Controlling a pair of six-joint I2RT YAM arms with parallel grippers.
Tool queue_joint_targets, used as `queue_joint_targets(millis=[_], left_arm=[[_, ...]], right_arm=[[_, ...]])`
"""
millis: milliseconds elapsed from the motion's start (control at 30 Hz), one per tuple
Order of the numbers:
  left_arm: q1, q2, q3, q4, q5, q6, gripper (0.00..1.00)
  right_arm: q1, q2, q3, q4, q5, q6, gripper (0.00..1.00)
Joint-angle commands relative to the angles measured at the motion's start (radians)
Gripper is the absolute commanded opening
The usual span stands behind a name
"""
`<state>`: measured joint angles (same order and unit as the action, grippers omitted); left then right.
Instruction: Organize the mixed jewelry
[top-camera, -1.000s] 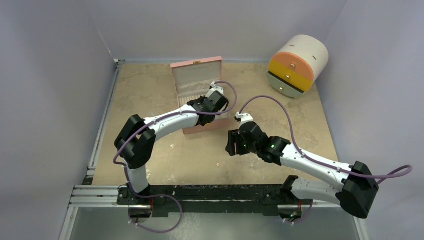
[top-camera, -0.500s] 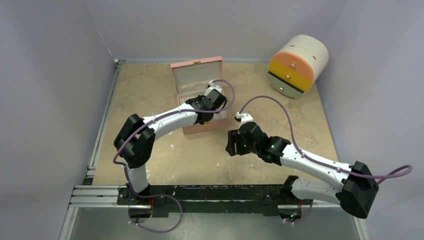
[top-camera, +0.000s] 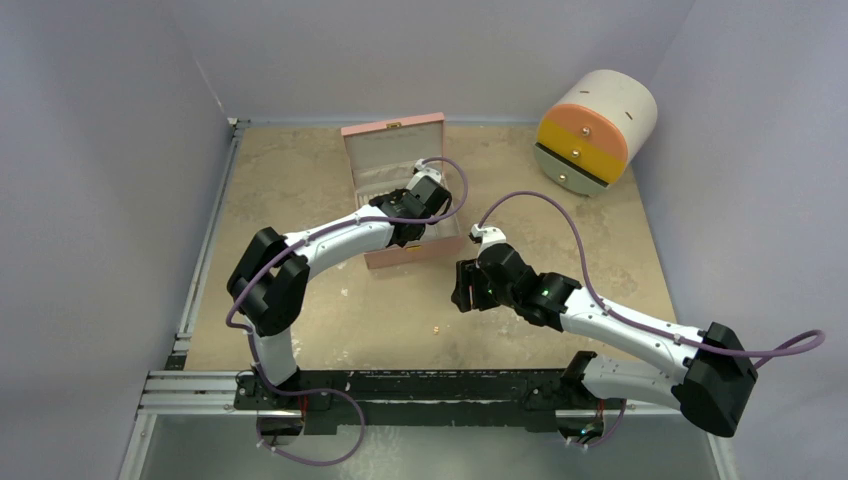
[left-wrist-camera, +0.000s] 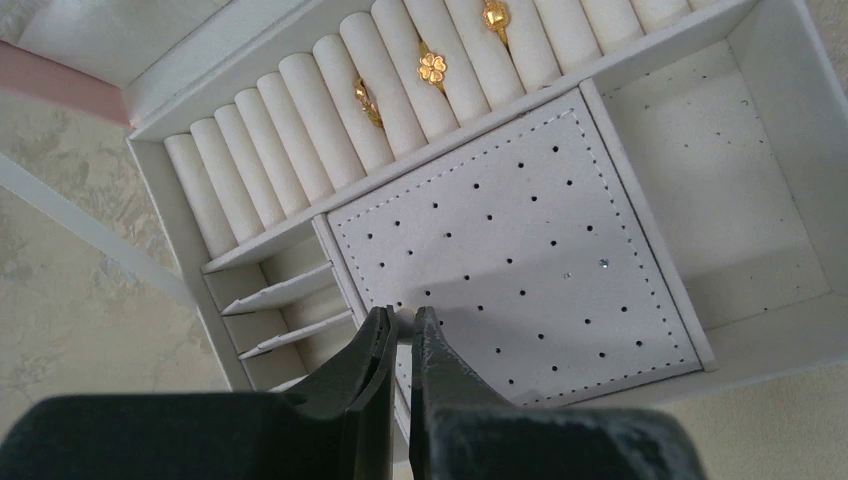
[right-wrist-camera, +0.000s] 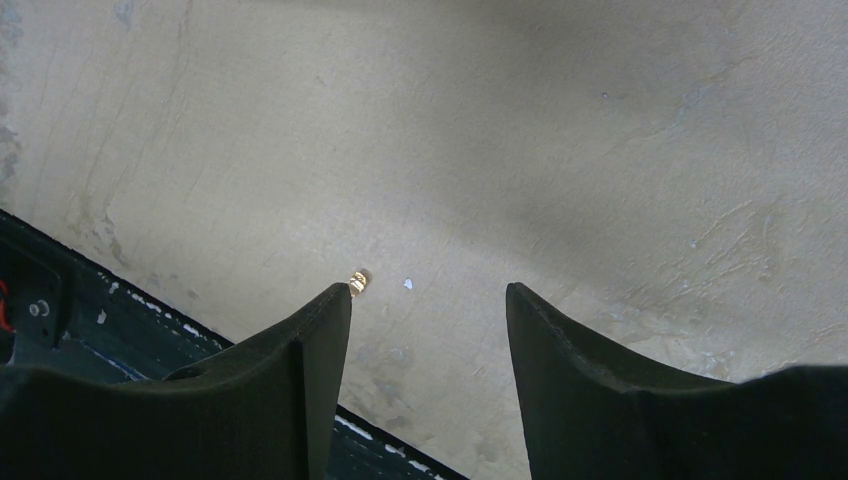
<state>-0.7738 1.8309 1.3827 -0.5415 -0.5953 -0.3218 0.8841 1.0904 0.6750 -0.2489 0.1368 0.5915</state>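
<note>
Three gold rings (left-wrist-camera: 432, 67) stood slotted beyond the nearly closed left claw (left-wrist-camera: 402, 320); the right claw (right-wrist-camera: 428, 300) gaped wide beside a gold piece (right-wrist-camera: 358, 281), its axis unreadable.

Pink box (top-camera: 390, 150) (lid open), round drawer unit (top-camera: 592, 132)

left arm (top-camera: 335, 238) is stretched forward and to the right from its base, elbow raised | left gripper (left-wrist-camera: 402, 318) is pointed downward, jaws drawn almost together, only a thin slit seen between them | right arm (top-camera: 620, 325) is laid low, reached leftward | right gripper (right-wrist-camera: 428, 295) is angled downward, jaws spread wide
</note>
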Motion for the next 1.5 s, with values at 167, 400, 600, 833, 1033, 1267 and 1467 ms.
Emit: queue_joint_targets(millis=[167, 400, 600, 833, 1033, 1267, 1467], left_arm=[[0.019, -0.019, 0.026, -0.035, -0.008, -0.003, 0.00], [0.020, -0.030, 0.032, -0.048, -0.015, -0.002, 0.00], [0.019, -0.038, 0.035, -0.058, -0.018, 0.003, 0.00], [0.020, -0.043, 0.036, -0.065, -0.031, 0.007, 0.00], [0.019, -0.040, 0.036, -0.064, -0.017, 0.006, 0.00], [0.019, -0.023, 0.038, -0.063, -0.002, 0.004, 0.00], [0.019, 0.001, 0.038, -0.059, -0.004, -0.002, 0.00]], right_arm=[[-0.002, -0.003, 0.036, 0.021, -0.012, 0.010, 0.61], [-0.004, 0.003, 0.039, 0.024, -0.016, 0.008, 0.61], [-0.003, 0.005, 0.038, 0.024, -0.022, 0.010, 0.61], [-0.002, 0.002, 0.039, 0.024, -0.023, 0.011, 0.61], [-0.003, 0.000, 0.038, 0.023, -0.026, 0.012, 0.61], [-0.002, -0.004, 0.035, 0.023, -0.028, 0.016, 0.61], [-0.002, -0.013, 0.030, 0.022, -0.024, 0.016, 0.61]])
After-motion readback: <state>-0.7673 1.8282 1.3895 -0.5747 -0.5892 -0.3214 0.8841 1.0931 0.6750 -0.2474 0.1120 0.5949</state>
